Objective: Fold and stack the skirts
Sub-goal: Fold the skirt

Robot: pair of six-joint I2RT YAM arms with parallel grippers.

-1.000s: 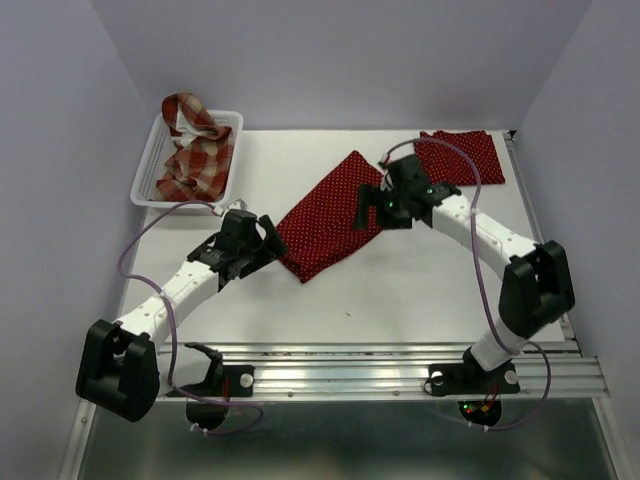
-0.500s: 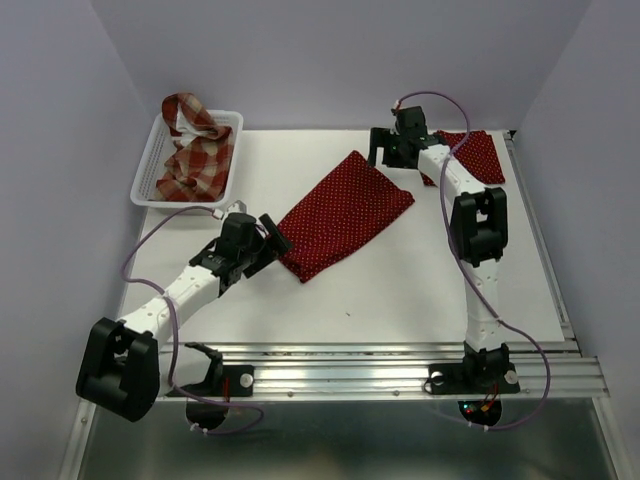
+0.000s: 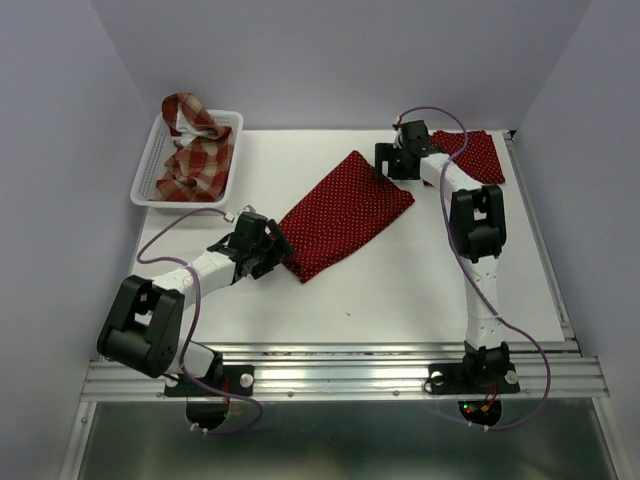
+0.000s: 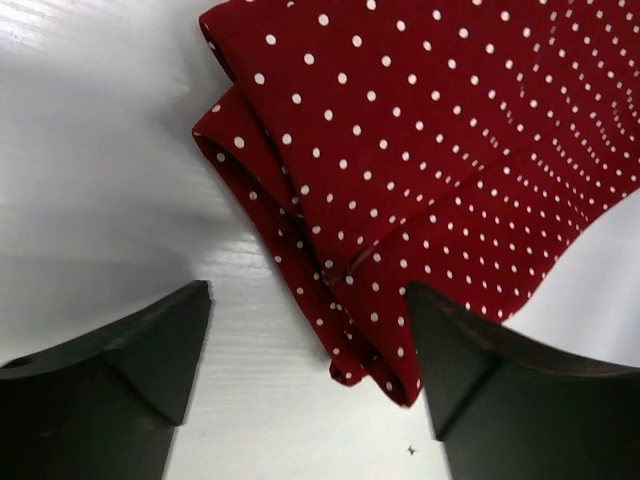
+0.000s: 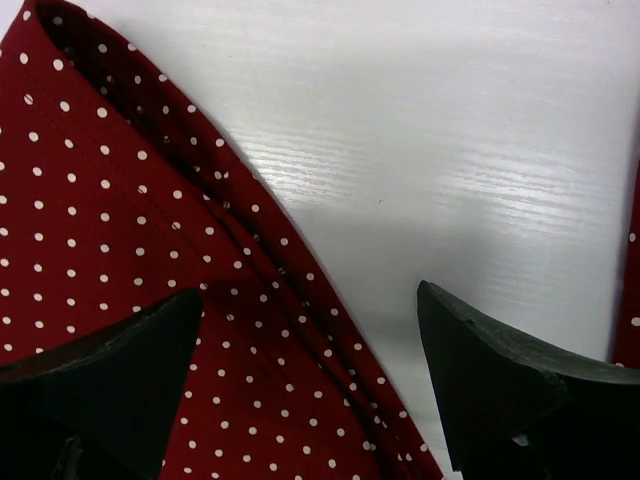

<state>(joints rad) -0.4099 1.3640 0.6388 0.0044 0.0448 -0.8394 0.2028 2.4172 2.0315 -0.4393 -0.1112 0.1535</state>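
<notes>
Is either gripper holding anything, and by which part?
Nothing. The left gripper and right gripper stand open over opposite ends of the middle polka-dot skirt.

Far dotted skirt [image 3: 482, 158] half behind R arm [image 3: 478, 225]; mid skirt [image 3: 345, 212] edges off-frame in wrist cams.

A dotted skirt [image 3: 345, 215] lies at the middle of the tabletop [image 3: 400, 290], running from 7 to 1 o'clock. The left end effector [image 3: 277, 247] is at its 7 o'clock end and the right end effector [image 3: 386, 170] at its 1 o'clock end. A second dotted skirt [image 3: 482, 155] lies in the 1 o'clock corner. At 10 o'clock a basket [image 3: 148, 170] holds the plaid skirt [image 3: 195, 155].
</notes>
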